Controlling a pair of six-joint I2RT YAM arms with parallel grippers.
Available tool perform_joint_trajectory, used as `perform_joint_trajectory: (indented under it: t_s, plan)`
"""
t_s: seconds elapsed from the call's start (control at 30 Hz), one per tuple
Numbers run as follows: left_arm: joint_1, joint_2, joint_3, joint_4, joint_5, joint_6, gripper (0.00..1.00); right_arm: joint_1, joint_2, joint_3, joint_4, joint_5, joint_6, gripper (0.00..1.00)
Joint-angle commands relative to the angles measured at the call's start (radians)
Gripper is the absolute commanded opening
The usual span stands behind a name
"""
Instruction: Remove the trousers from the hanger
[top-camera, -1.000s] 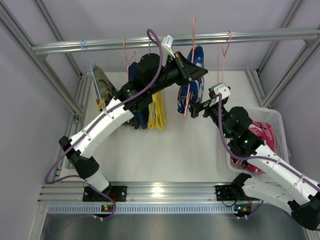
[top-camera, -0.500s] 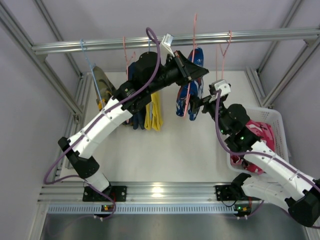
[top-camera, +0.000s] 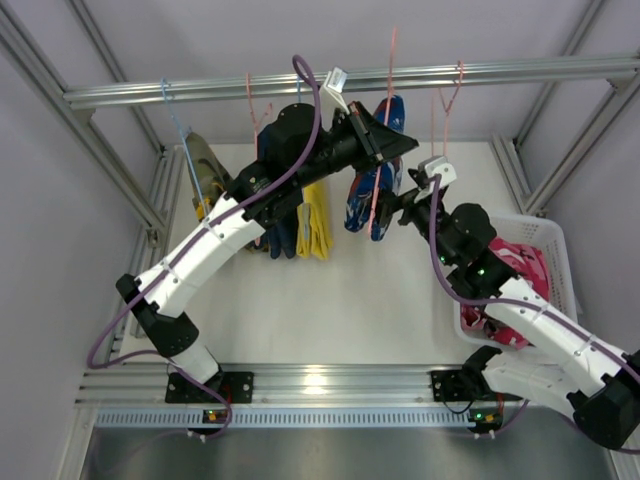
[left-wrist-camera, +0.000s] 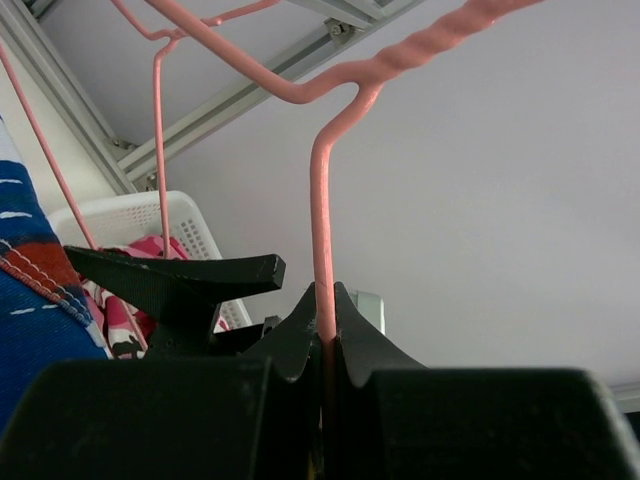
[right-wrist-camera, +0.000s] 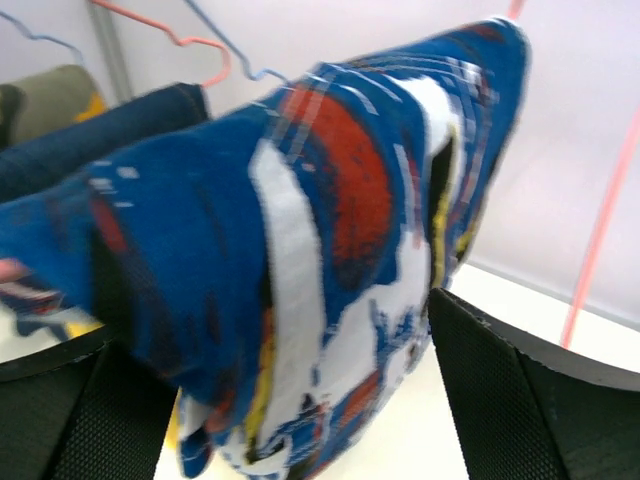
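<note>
Pink wire of the hanger (left-wrist-camera: 318, 220) is clamped between the closed jaws of the left gripper (left-wrist-camera: 323, 325). I see the blue trousers (right-wrist-camera: 300, 250) hanging on that hanger, between the spread-apart fingers of the right gripper (right-wrist-camera: 270, 340). The red-pink trousers (top-camera: 525, 268) lie in the white basket (top-camera: 562, 250).

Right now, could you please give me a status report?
Left gripper shut on pink hanger stem. Right gripper open, straddling blue trousers on that hanger. No obstruction seen.
</note>
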Motion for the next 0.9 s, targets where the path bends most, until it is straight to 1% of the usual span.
perform_joint_trajectory:
  t_s: [0.0, 0.03, 0.07, 0.13, 0.17, 0.33, 0.37, 0.43, 0.47, 0.5, 0.53, 0.57, 0.7, 0.87]
  plan:
    - [-0.004, -0.06, 0.064, 0.235, 0.014, 0.018, 0.0, -0.034, 0.02, 0.046, 0.086, 0.126, -0.007, 0.91]
    - [-0.004, -0.063, 0.061, 0.235, 0.015, 0.015, 0.0, -0.043, 0.021, 0.048, 0.086, 0.145, -0.004, 0.88]
    - [-0.004, -0.063, 0.059, 0.232, 0.017, 0.012, 0.0, -0.06, 0.023, 0.051, 0.086, 0.161, 0.004, 0.79]
    - [-0.004, -0.061, 0.059, 0.229, 0.015, 0.007, 0.0, -0.075, 0.026, 0.054, 0.084, 0.183, 0.002, 0.71]
    - [-0.004, -0.061, 0.061, 0.232, 0.018, 0.01, 0.0, -0.081, 0.023, 0.053, 0.086, 0.191, -0.007, 0.65]
    - [-0.004, -0.063, 0.061, 0.227, 0.018, 0.013, 0.0, -0.091, -0.005, 0.047, 0.072, 0.199, -0.019, 0.58]
    - [-0.004, -0.064, 0.061, 0.229, 0.018, 0.013, 0.0, -0.092, -0.007, 0.046, 0.069, 0.194, -0.022, 0.52]
    - [-0.004, -0.064, 0.059, 0.224, 0.017, 0.013, 0.0, -0.095, -0.01, 0.043, 0.076, 0.183, -0.022, 0.43]
    - [-0.004, -0.066, 0.059, 0.224, 0.015, 0.013, 0.0, -0.097, -0.008, 0.045, 0.081, 0.179, -0.032, 0.33]
    - [-0.004, -0.066, 0.058, 0.221, 0.015, 0.016, 0.0, -0.1, -0.005, 0.048, 0.087, 0.18, -0.03, 0.25]
    - [-0.007, -0.069, 0.052, 0.219, 0.014, 0.018, 0.0, -0.101, 0.0, 0.062, 0.095, 0.179, -0.029, 0.15]
    - [-0.008, -0.069, 0.046, 0.219, 0.012, 0.024, 0.0, -0.109, 0.003, 0.072, 0.096, 0.171, -0.029, 0.0]
    - [-0.008, -0.096, -0.013, 0.213, 0.006, 0.033, 0.0, -0.121, -0.013, 0.123, 0.078, 0.137, -0.023, 0.0]
    - [-0.008, -0.129, -0.115, 0.224, -0.009, 0.064, 0.0, -0.124, -0.062, 0.206, -0.011, 0.106, 0.033, 0.0]
